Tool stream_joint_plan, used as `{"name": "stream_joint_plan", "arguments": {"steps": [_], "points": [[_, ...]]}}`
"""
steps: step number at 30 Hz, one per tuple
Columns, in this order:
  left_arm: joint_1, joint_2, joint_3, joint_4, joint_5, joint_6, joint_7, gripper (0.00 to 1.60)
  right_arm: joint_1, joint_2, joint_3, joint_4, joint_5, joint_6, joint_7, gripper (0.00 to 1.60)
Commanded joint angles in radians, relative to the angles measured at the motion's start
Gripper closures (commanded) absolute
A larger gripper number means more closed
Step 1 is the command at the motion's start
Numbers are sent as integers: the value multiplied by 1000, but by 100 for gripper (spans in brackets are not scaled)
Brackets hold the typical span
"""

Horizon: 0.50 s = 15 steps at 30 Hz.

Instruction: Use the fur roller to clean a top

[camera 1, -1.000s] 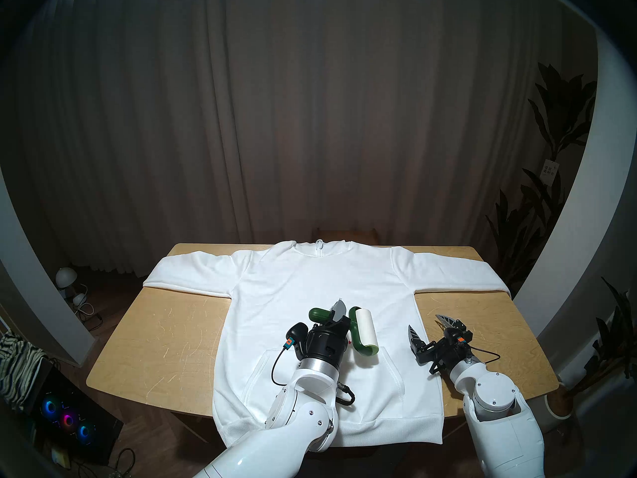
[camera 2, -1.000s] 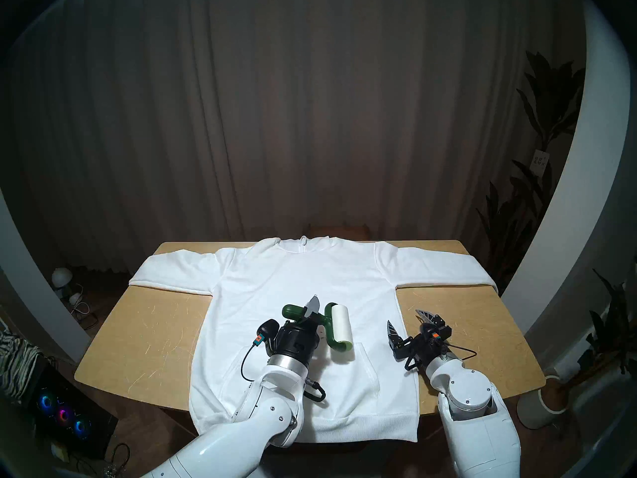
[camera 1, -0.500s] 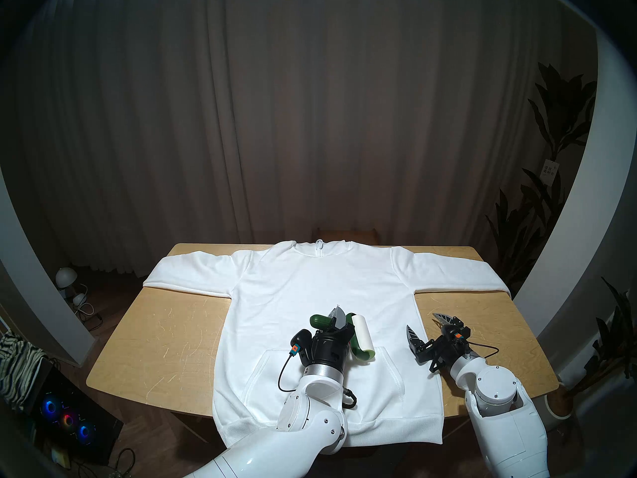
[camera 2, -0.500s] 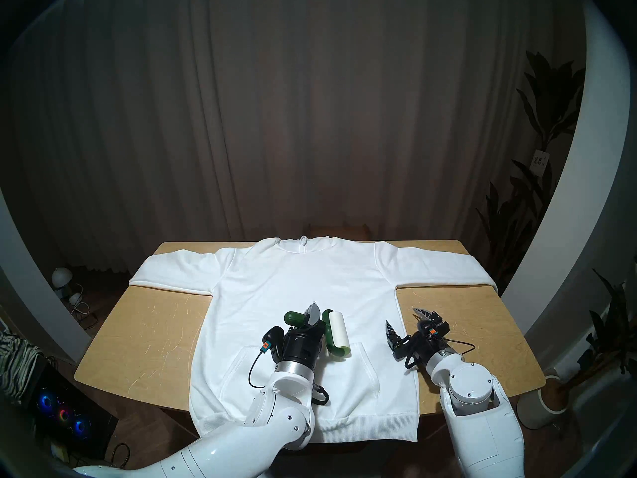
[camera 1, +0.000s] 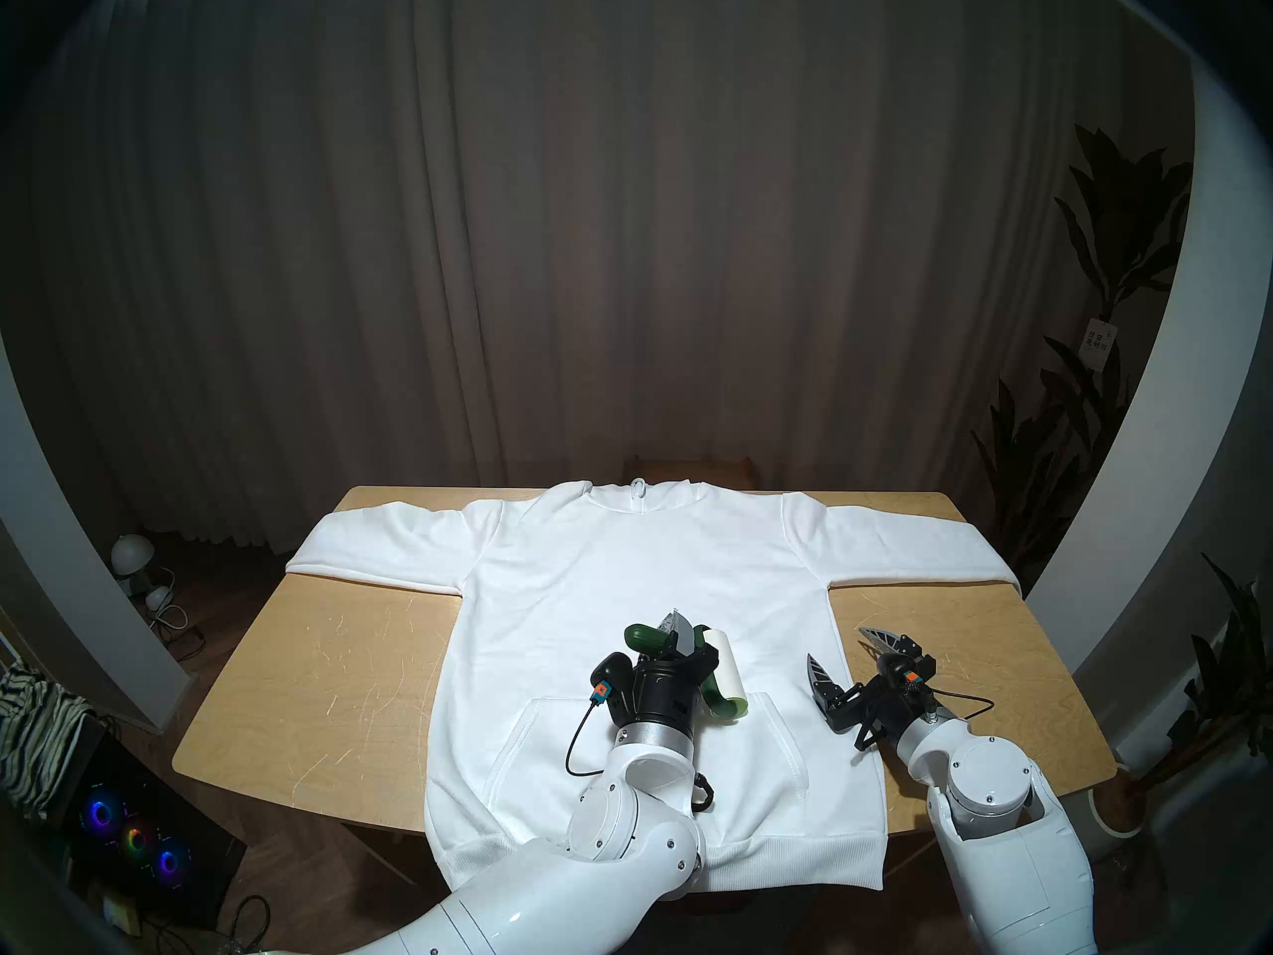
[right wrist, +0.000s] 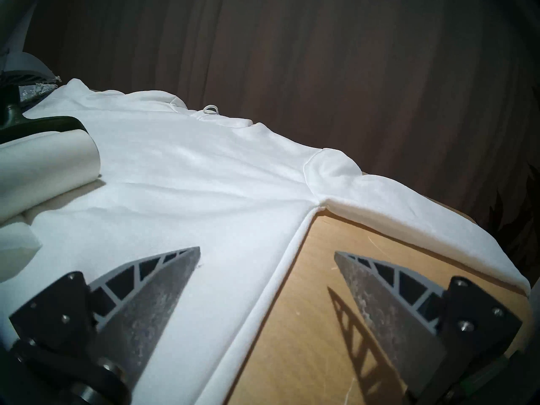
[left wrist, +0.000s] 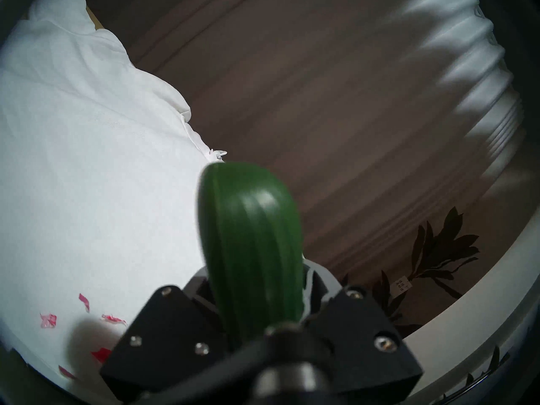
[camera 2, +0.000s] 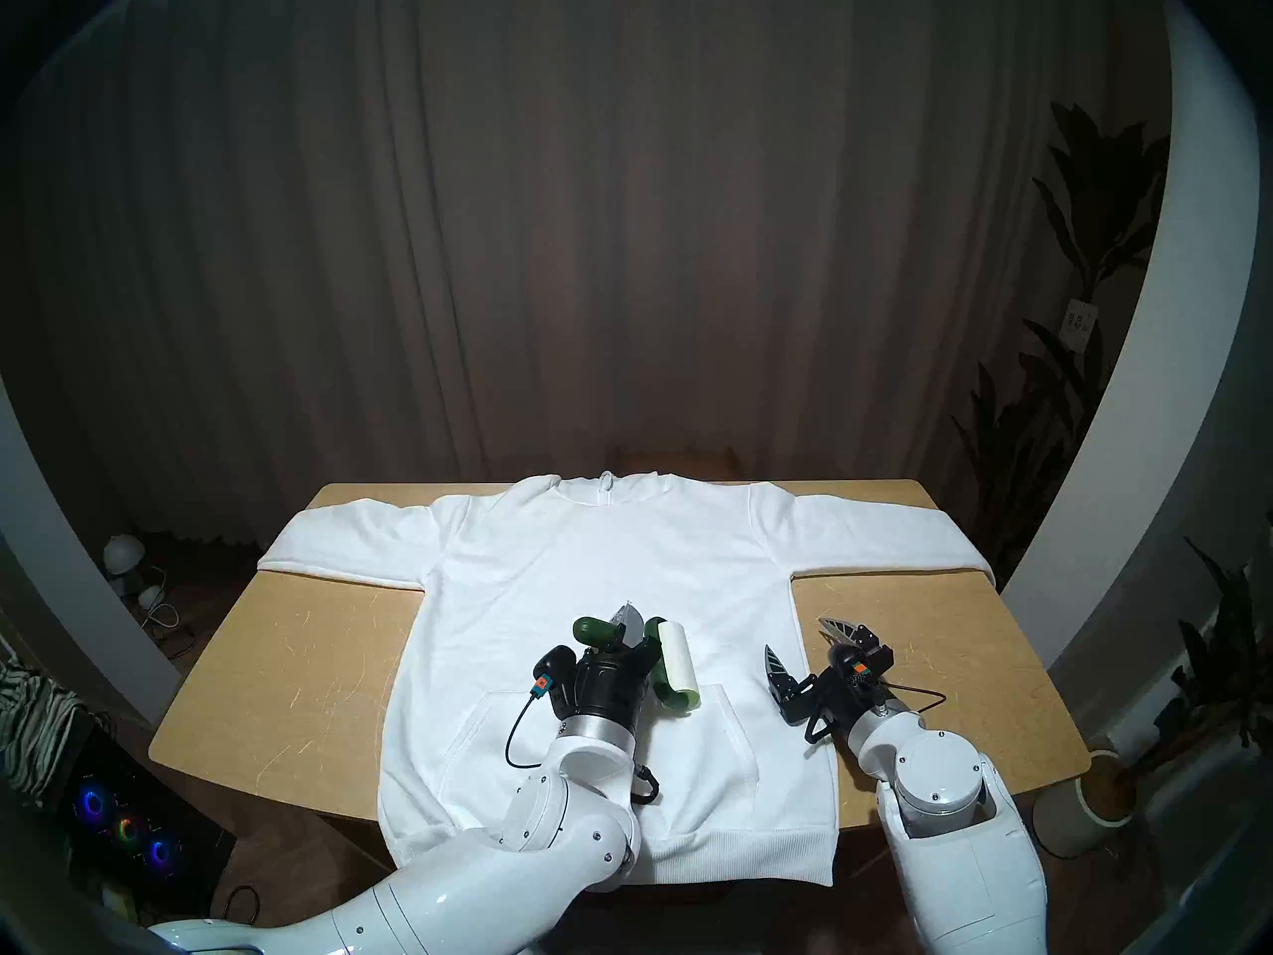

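- Left gripper point(camera 1: 671, 640): clamped on the dark green handle of the fur roller point(camera 1: 720, 671); the handle fills the jaws in the left wrist view.
- Roller's white cylinder lies on the top point(camera 1: 640, 574), just above the pocket's upper edge; contact appears made, though its underside is hidden.
- Small red-pink bits point(left wrist: 48, 320) sit on the fabric close beside the gripper.
- Right gripper point(camera 1: 844, 657): jaws wide, holding nothing, straddling the top's right side seam, one finger over fabric, one over bare table point(camera 1: 330, 657).
- Chest area beyond the roller is open up to the collar.
- Both sleeves lie along the table's far edge; the hem overhangs the near edge.
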Motion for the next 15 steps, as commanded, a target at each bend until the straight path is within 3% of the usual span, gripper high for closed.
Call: {"name": "stream_joint_plan", "arguments": {"steps": [1, 10, 15], "points": [[-35, -14, 1, 12, 41, 18, 40, 160, -9, -6, -3, -16, 0, -15, -3, 0], [-30, 1, -10, 5, 18, 22, 33, 160, 13, -42, -16, -15, -93, 55, -120, 0], [-18, 13, -20, -4, 3, 22, 28, 160, 26, -44, -26, -16, -110, 110, -142, 0]]}}
